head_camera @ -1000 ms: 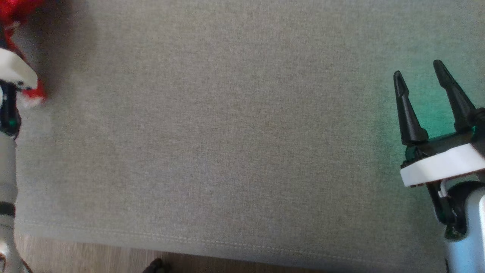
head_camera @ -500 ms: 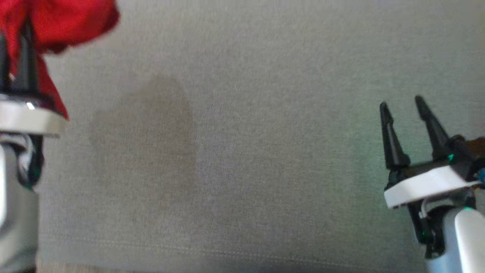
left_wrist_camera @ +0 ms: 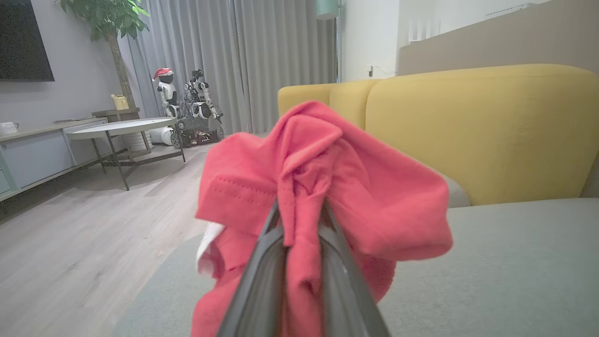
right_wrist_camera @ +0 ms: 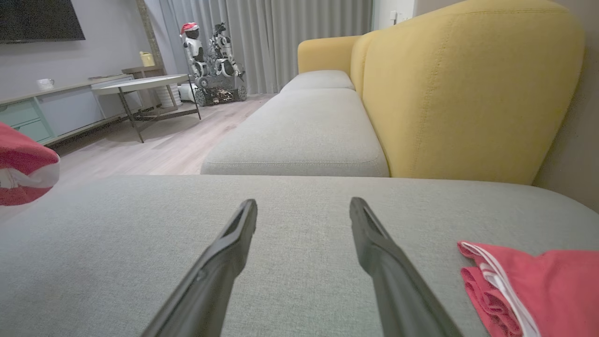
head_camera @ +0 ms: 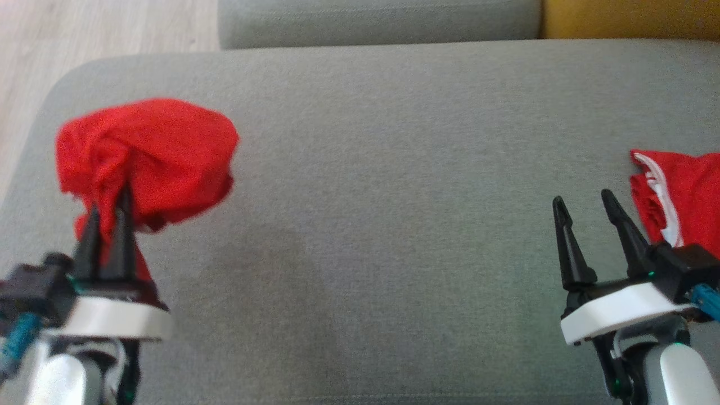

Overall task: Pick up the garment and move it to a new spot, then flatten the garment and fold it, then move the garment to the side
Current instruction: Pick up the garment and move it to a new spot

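Observation:
The garment (head_camera: pixel 149 149) is a crumpled red cloth with a bit of white trim. It hangs bunched over the tips of my left gripper (head_camera: pixel 109 202), above the left part of the grey sofa seat (head_camera: pixel 394 169). The left wrist view shows the garment (left_wrist_camera: pixel 374 196) pinched between the nearly closed fingers of that gripper (left_wrist_camera: pixel 299 210), draping down both sides. My right gripper (head_camera: pixel 582 199) hovers open and holds nothing over the seat's right part. Its spread fingers (right_wrist_camera: pixel 224 252) point along the cushion, with the held garment (right_wrist_camera: pixel 23 168) at that view's left edge.
A second red cloth with white stripes (head_camera: pixel 683 191) lies flat on the seat just right of my right gripper (right_wrist_camera: pixel 303 202). A yellow backrest (right_wrist_camera: pixel 468 93) borders the seat. Another grey cushion (right_wrist_camera: pixel 299 131) adjoins it. Wooden floor (head_camera: pixel 84 28) and a round table (left_wrist_camera: pixel 121 126) lie beyond.
The head camera has swung up, so the whole picture has shifted to the seat's far edge. The left gripper and its red garment have come fully into view. The right gripper stays open.

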{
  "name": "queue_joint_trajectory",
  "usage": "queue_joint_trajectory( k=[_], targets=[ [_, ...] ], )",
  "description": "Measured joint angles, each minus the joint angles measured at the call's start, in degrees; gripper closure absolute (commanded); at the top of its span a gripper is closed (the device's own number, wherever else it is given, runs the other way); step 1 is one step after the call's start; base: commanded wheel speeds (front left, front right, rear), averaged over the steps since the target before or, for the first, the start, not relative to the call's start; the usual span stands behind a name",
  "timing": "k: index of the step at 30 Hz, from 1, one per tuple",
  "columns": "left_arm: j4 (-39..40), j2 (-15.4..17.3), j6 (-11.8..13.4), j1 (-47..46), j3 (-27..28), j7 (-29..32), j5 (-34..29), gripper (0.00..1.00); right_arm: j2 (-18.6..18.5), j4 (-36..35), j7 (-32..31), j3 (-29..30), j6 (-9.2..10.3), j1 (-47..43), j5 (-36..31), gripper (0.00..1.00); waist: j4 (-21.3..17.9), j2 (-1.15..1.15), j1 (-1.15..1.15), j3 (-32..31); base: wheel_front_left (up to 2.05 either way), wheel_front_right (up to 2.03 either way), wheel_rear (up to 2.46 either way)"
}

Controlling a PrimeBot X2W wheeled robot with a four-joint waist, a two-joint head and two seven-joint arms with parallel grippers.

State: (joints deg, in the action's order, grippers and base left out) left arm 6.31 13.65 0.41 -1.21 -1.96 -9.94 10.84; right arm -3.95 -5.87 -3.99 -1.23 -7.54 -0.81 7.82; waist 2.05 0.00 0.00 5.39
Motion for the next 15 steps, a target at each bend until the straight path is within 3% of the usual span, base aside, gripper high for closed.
queue_joint_trajectory(
  k=[8, 15],
  targets=[
    [3.0, -3.0, 0.2, 4.1, -6.8, 3.5, -0.5, 1.00, 0.8, 0.4, 0.0, -0.1, 0.00, -1.2, 0.0, 0.00, -4.1, 0.00, 0.00, -2.2, 0.00, 0.00, 0.00],
    [-6.8, -5.5, -3.1, -1.8, -13.9, 3.3, -1.7, 1.00, 1.2, 0.4, 0.1, -1.0, 0.00, -1.0, 0.8, 0.00, -9.0, 0.00, 0.00, -1.0, 0.00, 0.00, 0.00]
  ],
)
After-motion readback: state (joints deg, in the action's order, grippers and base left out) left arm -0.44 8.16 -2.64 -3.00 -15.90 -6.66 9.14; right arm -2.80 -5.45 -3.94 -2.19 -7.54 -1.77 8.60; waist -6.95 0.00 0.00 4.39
